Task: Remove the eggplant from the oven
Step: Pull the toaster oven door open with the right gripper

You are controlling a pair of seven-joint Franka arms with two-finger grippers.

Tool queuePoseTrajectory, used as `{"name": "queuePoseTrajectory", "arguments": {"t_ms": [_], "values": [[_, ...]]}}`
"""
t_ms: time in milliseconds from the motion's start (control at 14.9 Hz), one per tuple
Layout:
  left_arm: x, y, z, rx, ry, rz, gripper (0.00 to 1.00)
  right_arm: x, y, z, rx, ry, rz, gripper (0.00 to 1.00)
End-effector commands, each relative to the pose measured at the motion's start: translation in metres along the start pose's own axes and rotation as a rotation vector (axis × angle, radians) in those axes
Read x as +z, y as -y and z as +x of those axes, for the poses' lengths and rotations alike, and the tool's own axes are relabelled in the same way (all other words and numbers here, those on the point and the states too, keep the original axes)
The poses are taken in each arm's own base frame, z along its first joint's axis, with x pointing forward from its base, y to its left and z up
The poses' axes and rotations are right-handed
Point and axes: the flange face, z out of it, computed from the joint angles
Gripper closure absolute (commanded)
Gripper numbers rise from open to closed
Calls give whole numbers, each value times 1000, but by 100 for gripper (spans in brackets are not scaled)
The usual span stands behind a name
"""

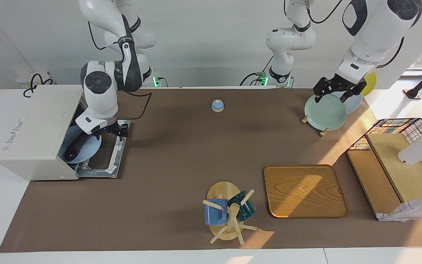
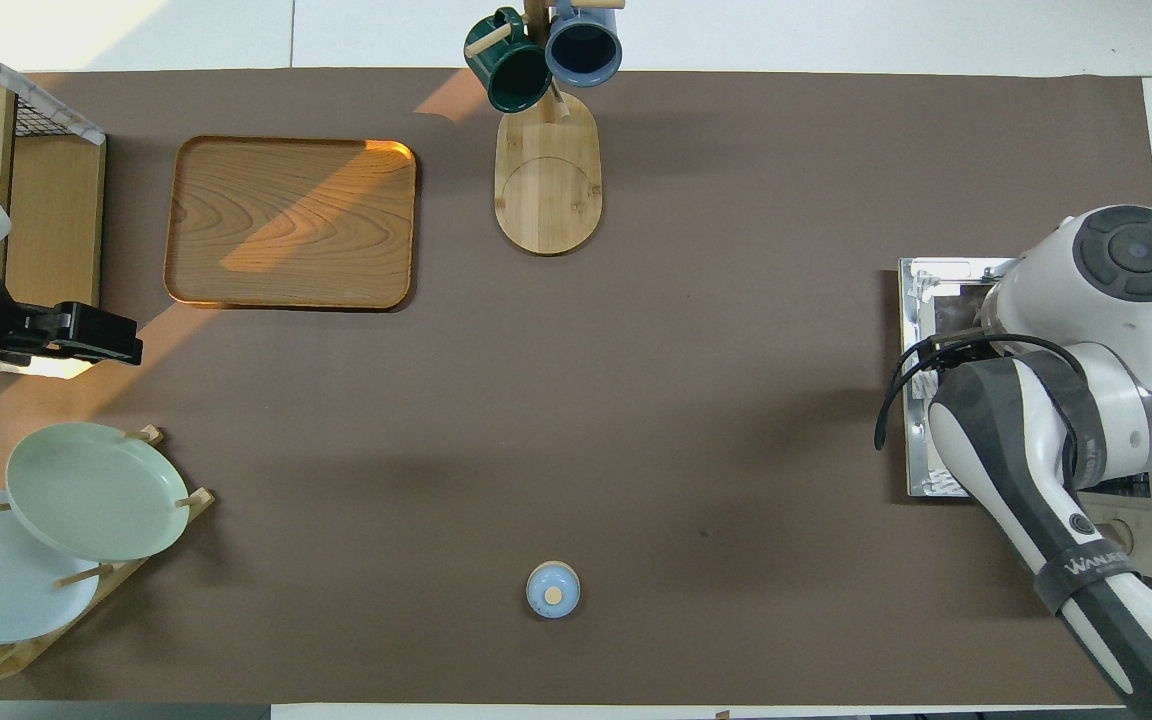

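Observation:
The white oven (image 1: 35, 128) stands at the right arm's end of the table, its door (image 1: 103, 161) dropped open flat. Inside, the dark glossy eggplant (image 1: 74, 149) lies on a pale blue plate (image 1: 88, 148) at the oven's mouth. My right gripper (image 1: 94, 132) is down at the mouth, over the eggplant's end nearer the robots. In the overhead view the right arm (image 2: 1086, 400) covers the oven's mouth, and the eggplant is hidden there. My left gripper (image 1: 331, 98) hangs open and empty over the table between the plate rack and the wooden tray and waits.
A blue bell (image 1: 217, 105) sits mid-table near the robots. A rack with a green plate (image 1: 324, 112) stands at the left arm's end. A wooden tray (image 1: 304, 190), a mug tree (image 1: 229, 212) and a wire shelf (image 1: 398, 165) with a white bottle (image 1: 419, 148) are farther out.

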Motion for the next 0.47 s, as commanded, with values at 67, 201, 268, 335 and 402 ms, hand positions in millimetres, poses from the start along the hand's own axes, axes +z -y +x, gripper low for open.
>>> {"name": "queuePoseTrajectory", "arguments": {"t_ms": [67,201,268,335,402], "values": [[-5,2,-7,-3,1,-5,0,20,-6,-16,-40,-52,1,37],[-6,2,-6,-3,-2,-5,0,24,-12,-18,-50,-54,3,58],[-6,2,-6,-3,-2,-5,0,23,-12,-19,-65,-54,2,82],[-6,2,-6,-3,-2,-5,0,23,-12,-19,-82,-54,-1,100],[-6,3,-6,-4,-2,-5,0,24,-12,-19,-98,-48,-1,100]]}}
